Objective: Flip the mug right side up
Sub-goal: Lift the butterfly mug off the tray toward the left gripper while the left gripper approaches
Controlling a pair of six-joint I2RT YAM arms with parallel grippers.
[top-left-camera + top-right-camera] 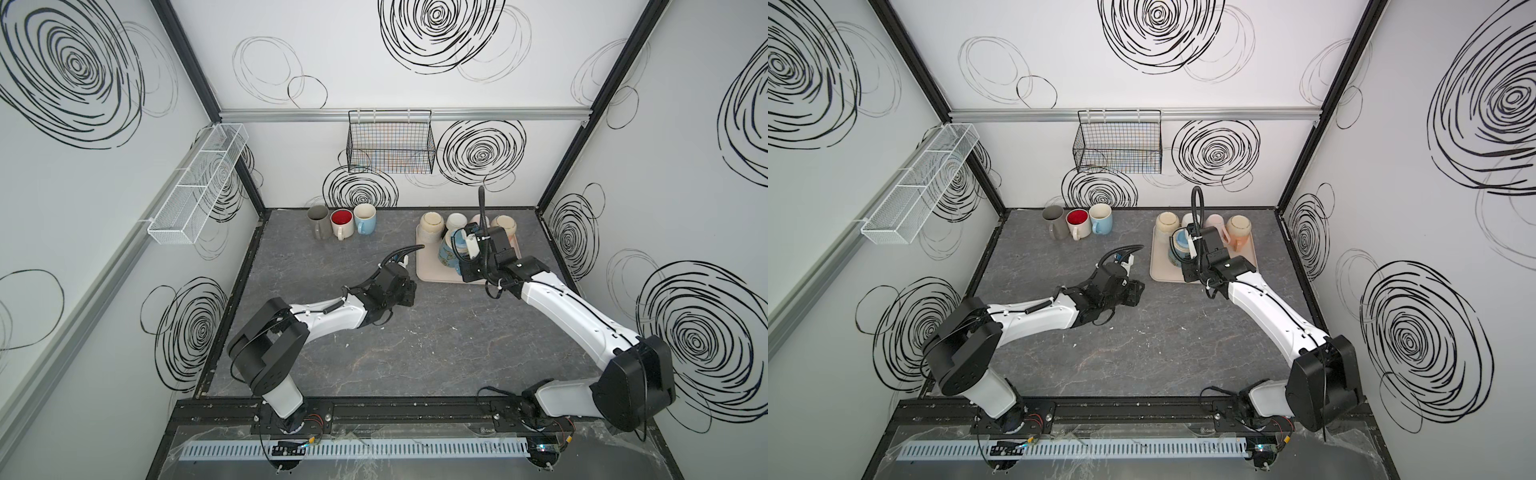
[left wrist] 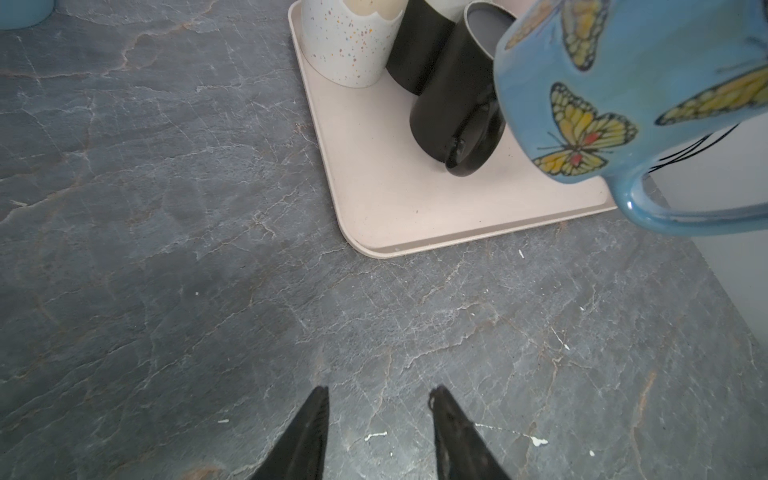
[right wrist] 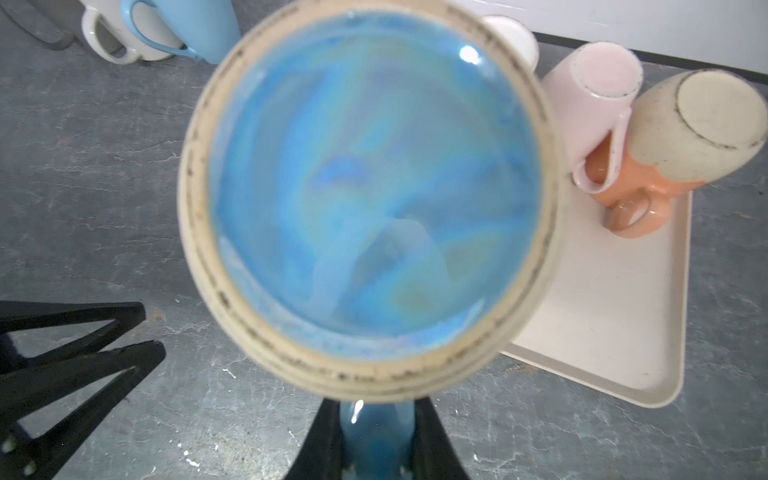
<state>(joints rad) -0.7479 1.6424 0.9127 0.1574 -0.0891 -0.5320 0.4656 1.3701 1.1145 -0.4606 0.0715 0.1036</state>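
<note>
Right gripper [image 3: 376, 415] clamped on the handle of the blue butterfly mug [image 3: 365, 199], holding it bottom-up in the air above the tray [image 3: 602, 332] beside other mugs [image 3: 702, 120], left gripper [image 2: 380, 392] fingers apart, empty, over the table [image 2: 166, 249].

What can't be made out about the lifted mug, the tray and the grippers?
Mouth of the butterfly mug: right wrist view shows only its base; left wrist view's edge crops it.
Black mug on the tray: partly behind the butterfly mug in the left wrist view.
Right gripper: only fingers clamping the handle show, cropped by the right wrist view's edge.
Left gripper: its own wrist hides its tips in both top views.
</note>
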